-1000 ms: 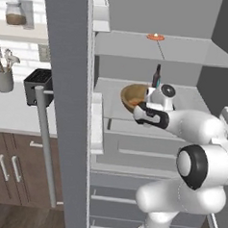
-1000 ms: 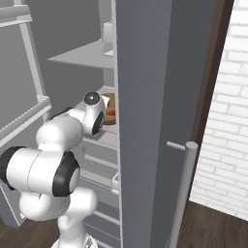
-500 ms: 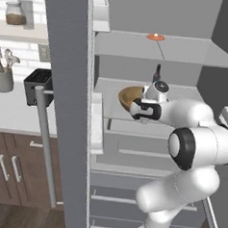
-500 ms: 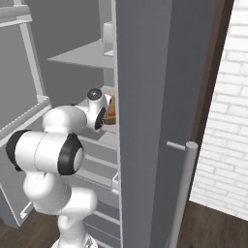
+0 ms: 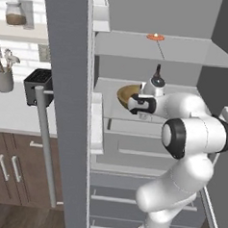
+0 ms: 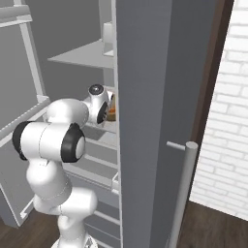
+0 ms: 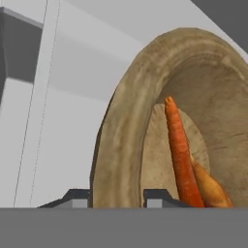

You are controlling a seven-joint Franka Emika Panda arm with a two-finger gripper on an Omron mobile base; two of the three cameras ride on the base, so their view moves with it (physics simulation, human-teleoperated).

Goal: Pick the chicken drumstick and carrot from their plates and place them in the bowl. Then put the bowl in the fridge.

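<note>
A: Where is the work taking place?

B: Inside the fridge (image 5: 147, 152), whose doors are swung open. The bowl (image 5: 127, 94) is seen on the middle shelf (image 5: 107, 98), with the carrot (image 7: 181, 155) and the chicken drumstick (image 7: 210, 186) lying together inside it.

A: And the fingers (image 7: 80, 197)?

B: They are set narrow, one on each side of the bowl's thick wall, so the rim appears to be pinched between them. Whether the bowl's base is fully resting on the shelf cannot be told.

A: How is the step best finished?

B: It is judged that the bowl should be kept level and settled flat before it is let go, well back from the shelf's near edge. The fingers should then be spread just enough to clear the wall, and the hand drawn straight back towards the near side, so the rim is not dragged along.

A: What stands in the way?

B: The upper shelf (image 5: 188, 49) lies close above, so little room is left for lifting. The left door (image 5: 63, 107) with its bins and the right door (image 6: 155, 97) hem in the elbow. A dark slim item (image 5: 158, 71) stands just behind the hand, and a small orange thing (image 5: 155, 37) is seen on the upper shelf. Further left, a bench (image 5: 15, 111) carries a toaster (image 5: 38, 85) and a utensil cup (image 5: 3, 79).
</note>
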